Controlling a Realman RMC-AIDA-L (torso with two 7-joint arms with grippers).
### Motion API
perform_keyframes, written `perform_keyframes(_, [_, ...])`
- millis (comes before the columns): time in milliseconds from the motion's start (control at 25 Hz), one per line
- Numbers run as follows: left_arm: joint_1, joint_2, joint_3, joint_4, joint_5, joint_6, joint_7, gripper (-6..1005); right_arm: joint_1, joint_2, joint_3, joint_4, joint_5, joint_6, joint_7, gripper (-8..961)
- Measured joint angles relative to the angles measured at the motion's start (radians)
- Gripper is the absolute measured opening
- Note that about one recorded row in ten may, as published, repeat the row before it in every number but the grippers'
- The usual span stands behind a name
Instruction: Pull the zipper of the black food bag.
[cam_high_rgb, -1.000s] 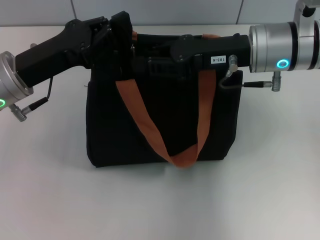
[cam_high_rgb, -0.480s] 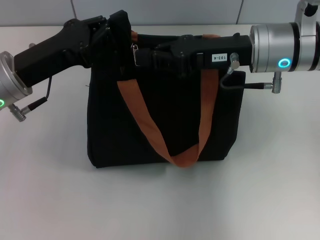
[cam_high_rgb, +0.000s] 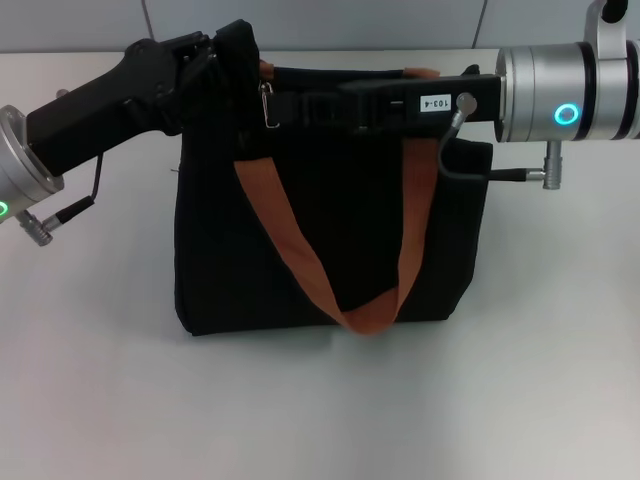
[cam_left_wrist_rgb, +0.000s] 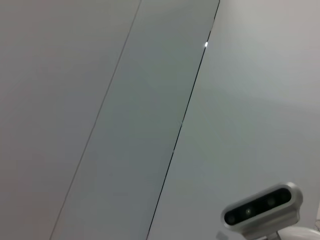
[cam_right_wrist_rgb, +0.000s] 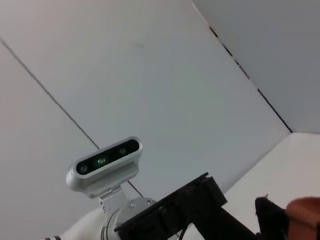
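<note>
The black food bag (cam_high_rgb: 330, 240) stands upright mid-table in the head view, its orange-brown strap (cam_high_rgb: 290, 250) hanging down the front. The silver zipper (cam_high_rgb: 267, 104) pull shows at the top left of the bag. My right gripper (cam_high_rgb: 280, 105) reaches across the bag's top from the right, its thin fingers together at the pull. My left gripper (cam_high_rgb: 238, 55) comes in from the left and is shut on the bag's top left corner. The right wrist view shows a bit of orange strap (cam_right_wrist_rgb: 305, 215) and a black arm part (cam_right_wrist_rgb: 195, 205).
The white table (cam_high_rgb: 320, 410) lies all around the bag, with a grey wall behind it. My left forearm (cam_high_rgb: 100, 110) and right forearm (cam_high_rgb: 560, 95) stretch over the table's back part. Both wrist views face the wall and the other arm's wrist camera.
My right gripper has rolled at the wrist and risen a little along the bag's top. The silver pull has come into view at its tips. The left arm has held still.
</note>
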Motion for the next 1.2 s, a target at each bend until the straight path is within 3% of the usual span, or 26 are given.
perform_keyframes(560, [0.008, 0.0, -0.001, -0.012, -0.007, 0.0, 0.009, 22, -0.025, 0.0, 0.008, 0.006, 0.007, 0.005, 0.133, -1])
perform_keyframes(1200, [-0.002, -0.001, 0.0, -0.019, -0.008, 0.002, 0.019, 22, -0.057, 0.002, 0.008, 0.112, 0.142, 0.003, 0.173, -1])
